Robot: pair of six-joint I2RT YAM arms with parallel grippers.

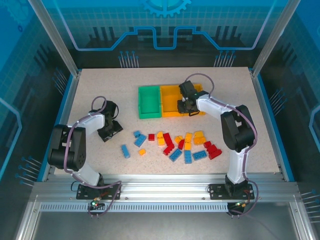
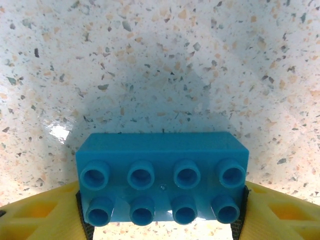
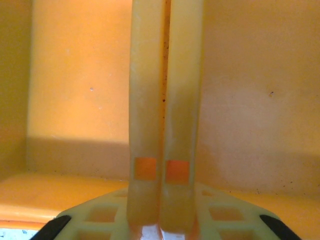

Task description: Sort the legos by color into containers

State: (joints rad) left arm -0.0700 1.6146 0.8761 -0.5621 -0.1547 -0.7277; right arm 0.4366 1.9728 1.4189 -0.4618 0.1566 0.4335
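Left gripper [image 2: 162, 196]: I gripped a blue two-by-four brick [image 2: 162, 155] by its short ends, with one yellow finger [image 2: 40, 212] against each end.
Brick's place: it was near the left edge of the tabletop [image 1: 90, 90], well apart from the trays. I could not tell whether it rested on the surface or hung just above it.
Right gripper [image 3: 166, 60]: my fingers were pressed almost together with nothing visible between them. They were down inside the right-hand orange-yellow tray [image 1: 169, 97].
Trays: the joined row stood toward the back edge, with the green tray [image 1: 149, 102] at its left end.
Loose bricks [image 1: 175, 145]: red, blue and yellow pieces lay scattered near the front edge, around its middle.
Risk, slip: my left fingers seemed to catch only the nearer part of the brick, so it could pivot or drop during the carry.
Risk, collision: carrying the brick to the trays could bring both arms together over the row.
Risk, snag: lifting my right fingers crookedly could catch a tray wall and shift the whole row.
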